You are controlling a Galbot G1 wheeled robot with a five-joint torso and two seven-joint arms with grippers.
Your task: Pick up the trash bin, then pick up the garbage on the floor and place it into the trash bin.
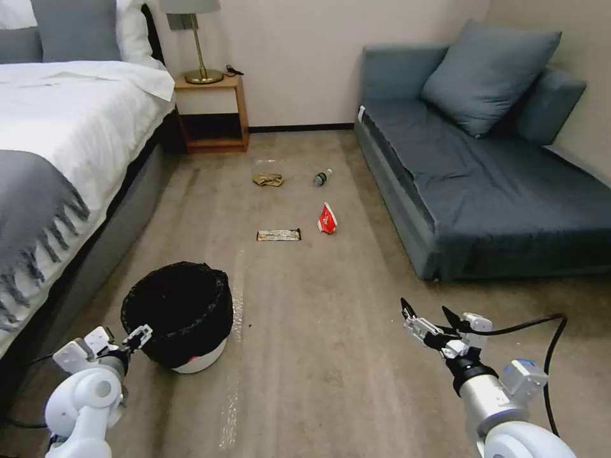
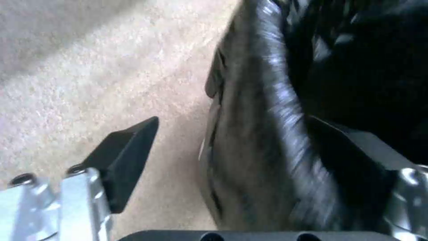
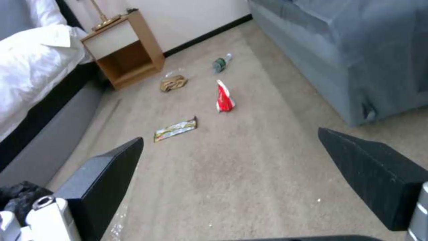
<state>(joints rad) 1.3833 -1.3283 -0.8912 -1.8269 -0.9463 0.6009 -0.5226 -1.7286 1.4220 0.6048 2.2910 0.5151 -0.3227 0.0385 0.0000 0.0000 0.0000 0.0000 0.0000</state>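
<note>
Two grippers are showing in the head view: the left gripper (image 1: 132, 338) is sitting right at the near rim of the trash bin (image 1: 181, 318), which is standing on the carpet (image 1: 318, 356) beside the bed (image 1: 57, 146), while the right gripper (image 1: 425, 319) is hovering wide apart over bare floor, well to the sofa side of the bin. Beyond the bin, four pieces of garbage are lying untouched: the bar wrapper (image 1: 278, 235) nearest, the red-and-white packet (image 1: 327, 219) just beside it, then the crumpled tan paper (image 1: 268, 180) and the small bottle (image 1: 322, 177) farther off. Left wrist view: the left gripper (image 2: 249, 157) is straddling the bin's bag-covered rim (image 2: 267, 110), one finger (image 2: 127, 157) outside over carpet, the other inside against the black liner, jaws wide and not yet closed. Right wrist view: the right gripper (image 3: 232, 167) is gaping empty, looking past the bin's side toward the wrapper (image 3: 176, 129), packet (image 3: 224, 96), paper (image 3: 172, 82) and bottle (image 3: 219, 63). Step in hand looks like the bin pickup; the next move likely calls for pinching the rim firmly, since the slick bag could slip.
</note>
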